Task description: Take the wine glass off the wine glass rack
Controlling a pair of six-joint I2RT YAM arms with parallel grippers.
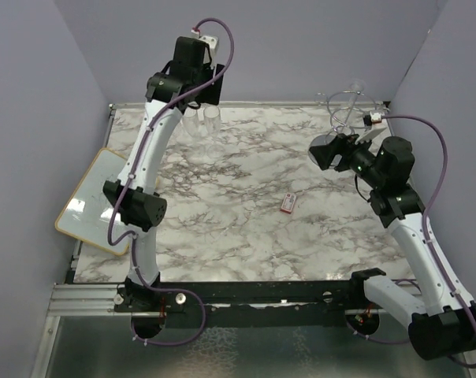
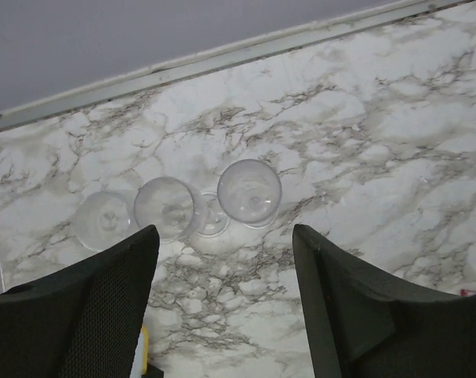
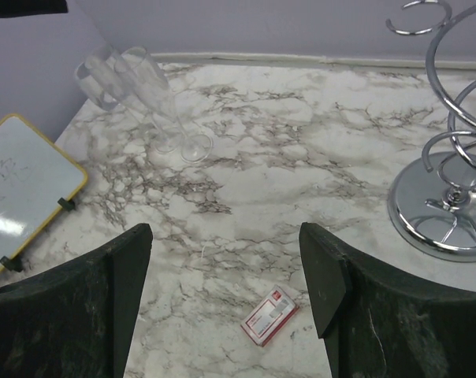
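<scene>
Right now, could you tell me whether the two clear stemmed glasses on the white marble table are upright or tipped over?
Upright: both clear stemmed glasses stand on their feet on the white marble table, bowls uppermost.

Probably a robotics lab cell; plain lilac walls [image 1: 301, 39] around a marble-print table [image 1: 246, 181]; black mounting rail [image 1: 262, 293]

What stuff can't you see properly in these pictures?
Wine glass rack: right wrist view, cut off by the right edge.
Anything hanging on it: top view, too faint to tell.
Small red-and-white card: print too small everywhere.
Whiteboard: scribbles too faint; cut by right wrist view's left edge.
Left gripper: top view, hidden under its wrist.
</scene>
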